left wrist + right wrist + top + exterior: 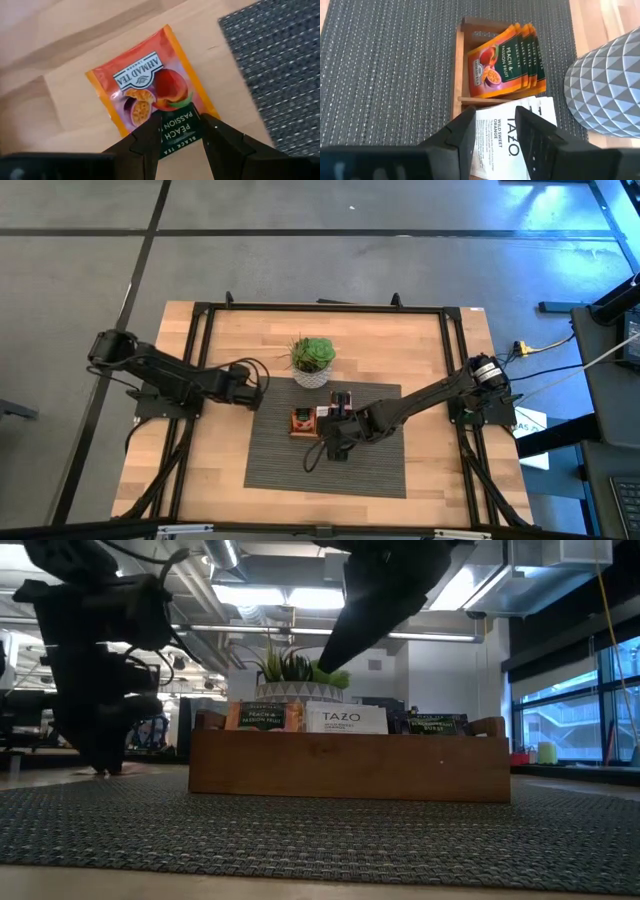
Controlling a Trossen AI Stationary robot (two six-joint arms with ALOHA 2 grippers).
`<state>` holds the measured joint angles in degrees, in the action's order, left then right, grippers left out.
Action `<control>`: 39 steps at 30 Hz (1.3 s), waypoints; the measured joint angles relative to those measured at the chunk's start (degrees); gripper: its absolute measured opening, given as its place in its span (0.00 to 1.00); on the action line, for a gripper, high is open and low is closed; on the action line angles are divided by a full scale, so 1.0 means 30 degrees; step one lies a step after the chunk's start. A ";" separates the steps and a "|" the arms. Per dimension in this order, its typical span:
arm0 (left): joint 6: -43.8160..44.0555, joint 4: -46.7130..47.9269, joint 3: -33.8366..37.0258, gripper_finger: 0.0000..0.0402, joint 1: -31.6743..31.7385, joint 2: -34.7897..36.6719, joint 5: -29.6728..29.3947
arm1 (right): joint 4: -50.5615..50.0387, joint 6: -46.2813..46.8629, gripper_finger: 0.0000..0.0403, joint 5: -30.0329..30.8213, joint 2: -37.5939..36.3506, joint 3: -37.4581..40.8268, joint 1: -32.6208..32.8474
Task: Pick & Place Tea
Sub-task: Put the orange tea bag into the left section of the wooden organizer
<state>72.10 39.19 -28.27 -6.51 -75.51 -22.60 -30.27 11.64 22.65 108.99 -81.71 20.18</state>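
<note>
One orange sachet [150,95] lies under the parted left gripper [181,137]; four fill part of the tray [461,65] below the parted, empty right gripper [495,127].

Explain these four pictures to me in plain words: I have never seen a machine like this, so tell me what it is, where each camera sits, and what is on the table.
This is a robot with two dark arms at a wooden table. One picture looks straight down from above, one looks level across the table top, and the other two come from cameras on the arms' wrists.

On the grey mat stands a wooden tray of tea sachets, with a potted plant behind it.

The left gripper sits over the bare wood beside the mat, its fingers either side of an orange peach and passion fruit sachet lying there. It is not gripping it.

The right gripper hangs above the tray, fingers open above the white Tazo sachets, next to the row of orange sachets.
</note>
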 joint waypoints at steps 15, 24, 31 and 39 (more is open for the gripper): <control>0.4171 -0.1008 0.0282 0.32 -0.7647 0.0032 0.2538 | 0.0073 0.1351 0.35 -0.0116 0.0000 0.0000 0.0000; 0.9362 -0.6434 0.0437 0.33 -1.4543 -0.0319 0.3580 | 0.1583 0.1543 0.35 -0.0138 0.0000 0.0000 0.0000; 1.0215 -1.0205 0.0400 0.32 -1.7378 -0.1929 0.3034 | 0.3269 0.1518 0.35 -0.0145 0.0000 -0.0003 0.0000; 0.9126 -1.2403 0.0430 0.33 -1.8378 -0.2824 0.2308 | 0.8113 0.2584 0.35 -0.0148 0.0968 -0.0007 0.0000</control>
<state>99.48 1.98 -26.98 -61.65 -83.98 -15.67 -5.93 19.39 22.21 111.89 -81.73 20.18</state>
